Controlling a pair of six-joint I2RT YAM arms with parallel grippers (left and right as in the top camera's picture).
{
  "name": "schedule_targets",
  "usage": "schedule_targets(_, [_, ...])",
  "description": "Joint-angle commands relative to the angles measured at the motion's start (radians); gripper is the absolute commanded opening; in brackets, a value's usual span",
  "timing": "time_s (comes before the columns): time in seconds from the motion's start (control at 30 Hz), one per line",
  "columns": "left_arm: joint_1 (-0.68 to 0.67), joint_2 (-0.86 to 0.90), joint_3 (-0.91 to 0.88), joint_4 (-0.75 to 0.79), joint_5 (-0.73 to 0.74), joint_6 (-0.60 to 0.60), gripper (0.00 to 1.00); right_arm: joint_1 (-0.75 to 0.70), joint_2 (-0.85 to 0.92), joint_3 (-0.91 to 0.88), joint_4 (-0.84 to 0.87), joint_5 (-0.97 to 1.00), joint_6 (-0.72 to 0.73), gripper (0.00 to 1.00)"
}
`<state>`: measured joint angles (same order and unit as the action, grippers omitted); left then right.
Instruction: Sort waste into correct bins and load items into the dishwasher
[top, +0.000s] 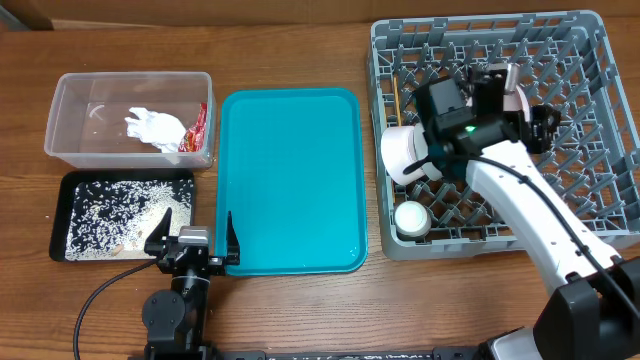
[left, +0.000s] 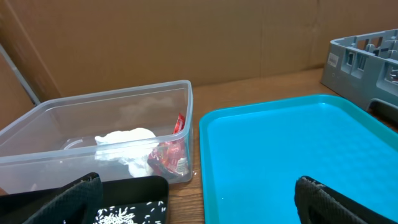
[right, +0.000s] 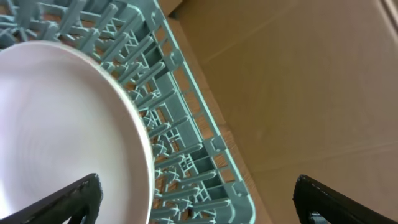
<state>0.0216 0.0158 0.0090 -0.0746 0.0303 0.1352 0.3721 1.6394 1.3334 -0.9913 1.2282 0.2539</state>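
The grey dish rack (top: 590, 60) stands at the right. In it are a white bowl (top: 403, 152), a small white cup (top: 411, 219) and wooden chopsticks (top: 398, 96). My right gripper (top: 530, 112) is open above the rack. The white plate (right: 62, 124) stands on edge beside its left finger, among the rack's tines. A second bowl cannot be made out. The clear tub (top: 70, 120) holds the white napkin (top: 155, 127) and red wrapper (top: 197, 128). The black tray (top: 70, 185) holds rice (top: 115, 215). My left gripper (top: 195, 240) is open and empty.
The teal serving tray (top: 290, 180) lies bare in the middle, between the bins and the rack. In the left wrist view the tub (left: 37, 134), napkin (left: 124, 140), wrapper (left: 169, 152) and teal tray (left: 292, 149) lie ahead. Cardboard walls stand behind the table.
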Motion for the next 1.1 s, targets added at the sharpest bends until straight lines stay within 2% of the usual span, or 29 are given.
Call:
schedule_targets(0.0, [0.004, -0.010, -0.004, 0.000, 0.011, 0.019, 1.00, 0.065, -0.083, 0.069, -0.016, -0.038, 0.013, 0.98])
schedule_targets(0.17, [0.004, -0.010, -0.004, 0.000, 0.011, 0.019, 1.00, 0.207, -0.230, 0.178, -0.099, -0.438, 0.058, 0.96])
schedule_targets(0.23, [0.004, -0.010, -0.004, 0.000, 0.011, 0.019, 1.00, 0.276, -0.295, 0.216, -0.098, -0.638, 0.061, 1.00])
schedule_targets(0.3, [0.004, -0.010, -0.004, 0.000, 0.011, 0.019, 1.00, 0.346, -0.366, 0.230, -0.069, -0.826, 0.061, 1.00])
schedule_targets(0.57, [0.004, -0.010, -0.004, 0.000, 0.011, 0.019, 1.00, 0.497, -0.479, 0.230, -0.034, -1.238, 0.061, 1.00])
schedule_targets(0.7, [0.004, -0.010, -0.004, 0.000, 0.011, 0.019, 1.00, 0.500, -0.479, 0.230, -0.072, -1.249, 0.056, 1.00])
schedule_targets(0.8, [0.004, -0.010, -0.004, 0.000, 0.011, 0.019, 1.00, 0.481, -0.499, 0.233, -0.140, -1.134, 0.061, 1.00])
schedule_targets(1.0, [0.004, -0.010, -0.004, 0.000, 0.011, 0.019, 1.00, 0.384, -0.657, 0.233, -0.163, -0.954, 0.069, 1.00])
schedule_targets(1.07, [0.004, -0.010, -0.004, 0.000, 0.011, 0.019, 1.00, 0.341, -0.716, 0.231, -0.159, -0.930, 0.023, 1.00])
